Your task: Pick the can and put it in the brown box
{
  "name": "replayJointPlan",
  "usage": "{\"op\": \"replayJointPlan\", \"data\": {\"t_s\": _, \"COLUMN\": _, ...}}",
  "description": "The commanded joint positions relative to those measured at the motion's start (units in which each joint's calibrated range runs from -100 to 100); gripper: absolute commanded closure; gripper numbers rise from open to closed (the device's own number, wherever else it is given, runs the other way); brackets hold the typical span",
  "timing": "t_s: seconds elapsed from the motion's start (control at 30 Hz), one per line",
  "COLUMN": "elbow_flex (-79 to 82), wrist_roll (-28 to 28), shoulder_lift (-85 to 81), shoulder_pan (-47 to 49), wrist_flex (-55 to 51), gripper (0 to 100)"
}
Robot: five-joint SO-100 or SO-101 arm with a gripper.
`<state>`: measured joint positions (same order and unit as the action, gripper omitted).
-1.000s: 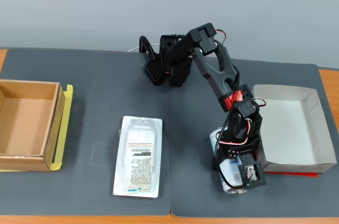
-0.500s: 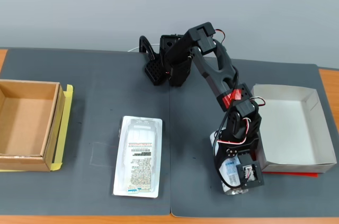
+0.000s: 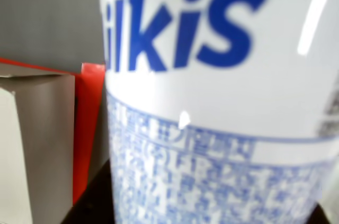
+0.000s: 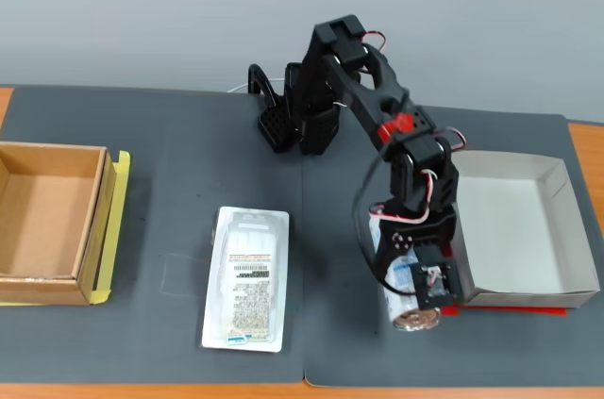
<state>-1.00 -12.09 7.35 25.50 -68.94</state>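
Observation:
The can (image 3: 212,102) fills the wrist view, white with blue lettering and fine blue print, very close to the camera. In the fixed view the can (image 4: 412,315) lies lengthwise under my gripper (image 4: 413,284), its silver end pointing toward the table's front edge. The gripper is shut on the can, beside the white box's near-left corner. The fingers themselves are hidden under the wrist camera. The brown box (image 4: 95,229) stands at the far left edge of the table, with nothing in it.
A white-grey shallow box (image 4: 566,193) with red underneath sits right of the gripper; its wall (image 3: 37,144) and red base (image 3: 87,123) show in the wrist view. A flat white tray pack (image 4: 247,278) lies mid-table. Yellow tape borders the brown box.
The arm has drawn back and risen, and the can has shifted with the gripper a little away from the front edge and slightly left.

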Motion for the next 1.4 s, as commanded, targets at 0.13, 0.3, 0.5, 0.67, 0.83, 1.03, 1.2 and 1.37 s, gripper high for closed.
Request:
{"op": "replayJointPlan", "data": {"t_s": 0.13, "elbow_flex": -1.9, "wrist_roll": 8.34, "shoulder_lift": -14.85, "shoulder_pan": -8.03, "wrist_flex": -2.0, "gripper": 84}}
{"op": "replayJointPlan", "data": {"t_s": 0.3, "elbow_flex": -4.89, "wrist_roll": 15.32, "shoulder_lift": -21.54, "shoulder_pan": -14.94, "wrist_flex": -9.03, "gripper": 83}}
{"op": "replayJointPlan", "data": {"t_s": 0.5, "elbow_flex": -11.49, "wrist_roll": 21.83, "shoulder_lift": -24.42, "shoulder_pan": -25.09, "wrist_flex": -15.27, "gripper": 83}}
{"op": "replayJointPlan", "data": {"t_s": 0.67, "elbow_flex": -17.01, "wrist_roll": 28.97, "shoulder_lift": -24.17, "shoulder_pan": -36.38, "wrist_flex": -15.1, "gripper": 83}}
{"op": "replayJointPlan", "data": {"t_s": 0.83, "elbow_flex": -18.28, "wrist_roll": 35.95, "shoulder_lift": -24.0, "shoulder_pan": -48.16, "wrist_flex": -14.58, "gripper": 83}}
{"op": "replayJointPlan", "data": {"t_s": 1.03, "elbow_flex": -18.28, "wrist_roll": 42.31, "shoulder_lift": -18.83, "shoulder_pan": -59.13, "wrist_flex": -3.04, "gripper": 83}}
{"op": "replayJointPlan", "data": {"t_s": 1.2, "elbow_flex": -18.28, "wrist_roll": 42.94, "shoulder_lift": -13.16, "shoulder_pan": -64.57, "wrist_flex": 8.06, "gripper": 83}}
{"op": "replayJointPlan", "data": {"t_s": 1.37, "elbow_flex": -24.61, "wrist_roll": 42.68, "shoulder_lift": -6.04, "shoulder_pan": -67.82, "wrist_flex": 10.49, "gripper": 83}}
